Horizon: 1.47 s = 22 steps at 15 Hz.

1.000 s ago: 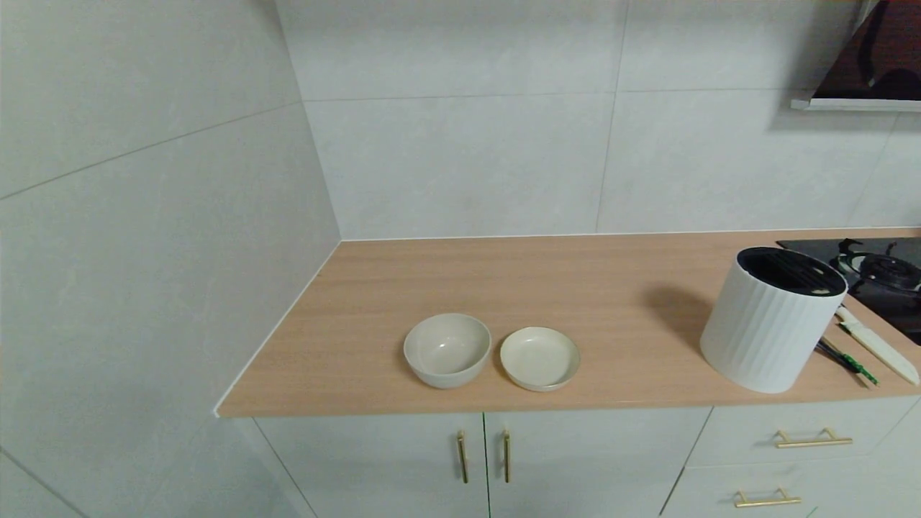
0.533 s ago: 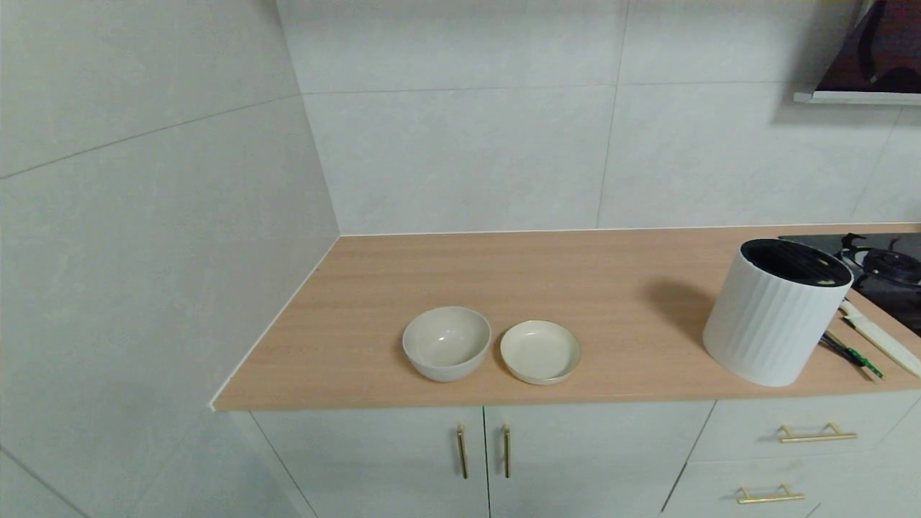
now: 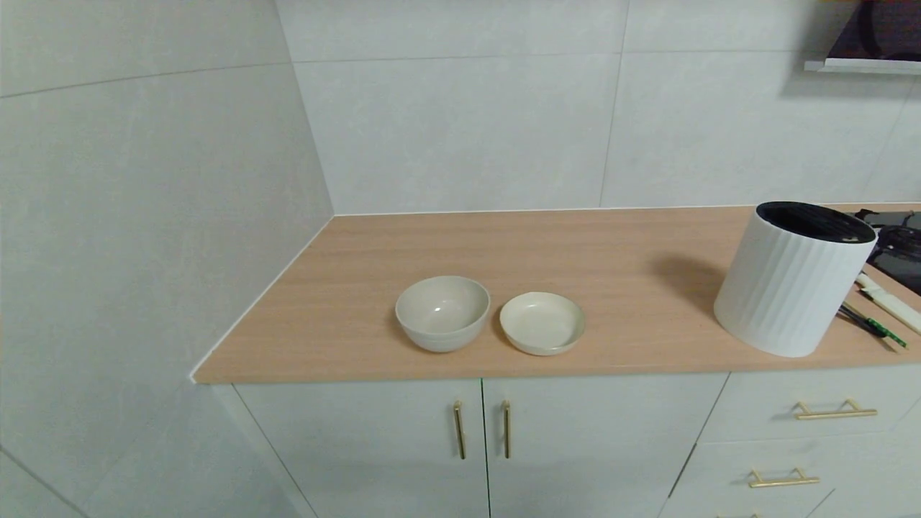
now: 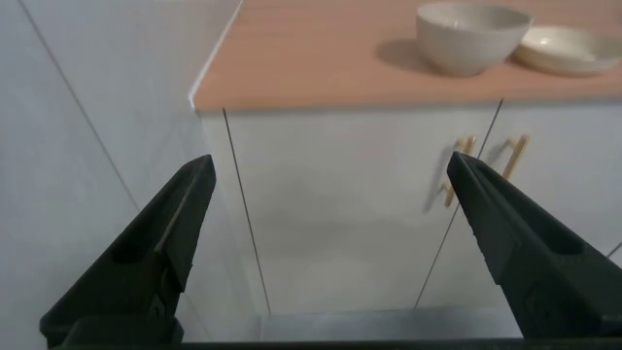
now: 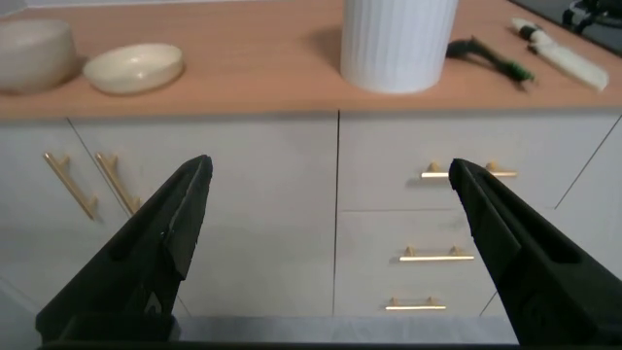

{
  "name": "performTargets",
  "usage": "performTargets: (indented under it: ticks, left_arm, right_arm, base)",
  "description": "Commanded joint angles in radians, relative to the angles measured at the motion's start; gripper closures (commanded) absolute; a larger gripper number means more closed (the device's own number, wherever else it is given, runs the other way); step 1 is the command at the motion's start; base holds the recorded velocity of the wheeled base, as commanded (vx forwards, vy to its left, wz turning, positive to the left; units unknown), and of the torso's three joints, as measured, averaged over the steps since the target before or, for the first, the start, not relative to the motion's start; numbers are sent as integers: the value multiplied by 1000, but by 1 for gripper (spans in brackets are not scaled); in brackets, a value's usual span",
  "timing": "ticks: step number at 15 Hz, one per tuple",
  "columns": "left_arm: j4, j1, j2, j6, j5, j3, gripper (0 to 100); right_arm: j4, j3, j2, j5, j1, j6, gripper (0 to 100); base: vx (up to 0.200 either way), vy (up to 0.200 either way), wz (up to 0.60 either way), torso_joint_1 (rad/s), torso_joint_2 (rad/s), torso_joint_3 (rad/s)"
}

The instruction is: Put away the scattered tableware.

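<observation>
A pale grey bowl point(image 3: 442, 312) and a cream shallow dish point(image 3: 541, 322) sit side by side near the front edge of the wooden counter point(image 3: 575, 252). A white ribbed holder point(image 3: 791, 278) with a dark top stands at the right. Beside it lie chopsticks point(image 3: 872, 325) and a cream-handled knife point(image 3: 888, 302). My left gripper point(image 4: 330, 209) is open, low in front of the cabinet, with the bowl point(image 4: 473, 37) above and beyond it. My right gripper point(image 5: 330, 209) is open too, below the counter, facing the drawers, with the holder point(image 5: 398, 41) and dish point(image 5: 134, 66) above.
A black gas hob point(image 3: 896, 244) lies at the far right of the counter. Tiled walls close off the left side and the back. White cabinet doors with brass handles point(image 3: 482, 429) and drawers point(image 3: 835, 411) lie under the counter.
The head camera has tilted or moved, so the whole scene sits higher and closer. The bowl, dish and holder keep their places on the counter.
</observation>
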Motion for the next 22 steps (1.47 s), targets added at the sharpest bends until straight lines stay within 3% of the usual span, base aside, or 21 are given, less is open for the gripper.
performTargets:
  ticks: [1, 22]
  left_arm:
    - [0, 0, 0, 0, 0, 0, 0]
    - [0, 0, 0, 0, 0, 0, 0]
  right_arm:
    - [0, 0, 0, 0, 0, 0, 0]
    - [0, 0, 0, 0, 0, 1, 0]
  base:
    - [0, 0, 0, -246, 554, 290]
    - [0, 0, 0, -191, 489, 297]
